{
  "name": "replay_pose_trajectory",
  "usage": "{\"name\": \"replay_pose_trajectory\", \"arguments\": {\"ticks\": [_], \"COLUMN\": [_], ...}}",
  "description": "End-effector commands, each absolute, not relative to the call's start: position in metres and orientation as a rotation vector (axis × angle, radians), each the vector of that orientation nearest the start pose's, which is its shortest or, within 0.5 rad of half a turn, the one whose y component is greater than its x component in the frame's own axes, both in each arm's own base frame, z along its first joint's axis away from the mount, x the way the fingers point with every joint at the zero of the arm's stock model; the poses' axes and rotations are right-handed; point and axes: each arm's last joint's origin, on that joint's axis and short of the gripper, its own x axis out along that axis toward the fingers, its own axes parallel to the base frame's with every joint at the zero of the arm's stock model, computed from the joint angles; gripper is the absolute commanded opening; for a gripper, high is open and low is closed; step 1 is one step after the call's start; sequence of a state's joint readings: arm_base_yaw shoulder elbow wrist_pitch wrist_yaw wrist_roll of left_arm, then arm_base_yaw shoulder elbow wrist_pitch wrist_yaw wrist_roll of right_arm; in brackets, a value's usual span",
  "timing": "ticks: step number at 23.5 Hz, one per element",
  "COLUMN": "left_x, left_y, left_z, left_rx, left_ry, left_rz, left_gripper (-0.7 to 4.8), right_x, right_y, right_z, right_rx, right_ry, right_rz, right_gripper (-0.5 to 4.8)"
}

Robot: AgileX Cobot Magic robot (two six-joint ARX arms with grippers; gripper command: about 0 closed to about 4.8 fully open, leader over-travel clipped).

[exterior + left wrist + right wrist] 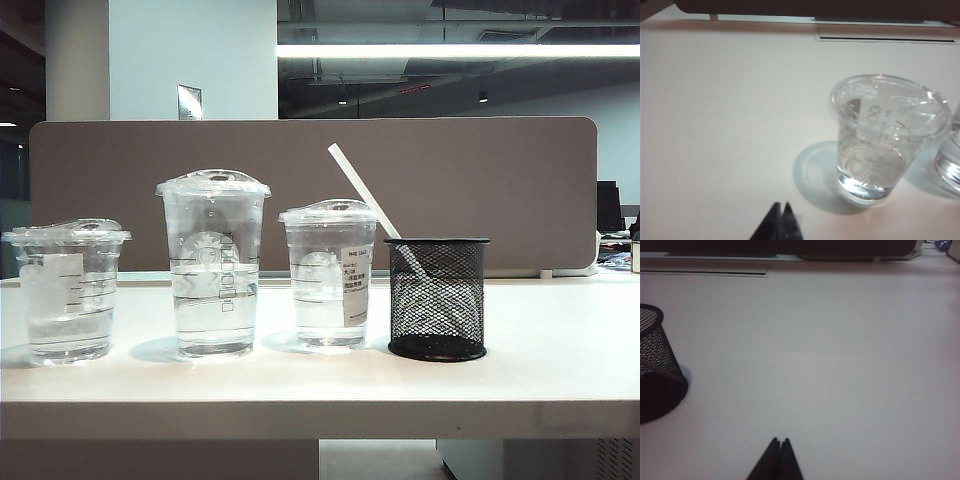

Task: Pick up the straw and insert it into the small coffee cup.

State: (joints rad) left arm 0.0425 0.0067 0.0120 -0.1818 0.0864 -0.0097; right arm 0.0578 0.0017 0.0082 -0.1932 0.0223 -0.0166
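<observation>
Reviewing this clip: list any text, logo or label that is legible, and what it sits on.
No words are legible.
small coffee cup: white label, blank or too blurred; round siren logo shows in the left wrist view, no words.
tallest cup: faint round logo, printed boxes unreadable.
mid-height cup: white sticker, print too small.
wall sign: blurred.

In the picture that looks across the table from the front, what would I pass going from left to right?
Small coffee cup → tallest clear cup → mid-height cup with a sticker → black mesh holder, with the white straw leaning out of it back toward the mid-height cup. All stand on the white table. Neither gripper shows in this view.
</observation>
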Motion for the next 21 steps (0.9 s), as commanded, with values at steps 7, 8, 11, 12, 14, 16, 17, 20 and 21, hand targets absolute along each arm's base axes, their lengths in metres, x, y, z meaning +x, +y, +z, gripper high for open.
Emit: {"name": "replay_pose_trajectory", "arguments": {"ticks": [7,8,11,12,14,16,17,20,21], "left_x": [0.096,0.096,0.096,0.096,0.096,0.095,0.093,0.078,0.069], "left_y": [0.001,0.001,0.001,0.001,0.001,0.000,0.000,-0.002,-0.003], "left_z": [0.149,0.149,0.149,0.149,0.153,0.176,0.188,0.236,0.255], "left_rx": [-0.027,-0.027,-0.026,-0.023,-0.025,-0.039,-0.034,-0.013,-0.005], "left_ry": [0.175,0.175,0.175,0.174,0.148,0.003,-0.051,-0.208,-0.257], "left_rz": [-0.047,-0.047,-0.046,-0.047,-0.047,-0.080,-0.099,-0.157,-0.174], "left_gripper": [-0.05,-0.05,-0.05,-0.05,-0.05,-0.05,-0.05,-0.05,-0.05], "right_x": [0.096,0.096,0.096,0.096,0.096,0.096,0.096,0.096,0.096], "right_y": [0.005,0.005,0.005,0.005,0.005,0.005,0.005,0.005,0.005], "right_z": [0.146,0.146,0.146,0.146,0.146,0.146,0.146,0.146,0.146], "right_rx": [-0.027,-0.028,-0.027,-0.027,-0.027,-0.027,-0.027,-0.027,-0.027], "right_ry": [0.182,0.182,0.182,0.182,0.182,0.182,0.182,0.182,0.182], "right_rz": [0.035,0.035,0.035,0.035,0.035,0.035,0.035,0.035,0.035], "right_gripper": [-0.01,-0.01,-0.01,-0.01,-0.01,-0.01,-0.01,-0.01,-0.01]}}
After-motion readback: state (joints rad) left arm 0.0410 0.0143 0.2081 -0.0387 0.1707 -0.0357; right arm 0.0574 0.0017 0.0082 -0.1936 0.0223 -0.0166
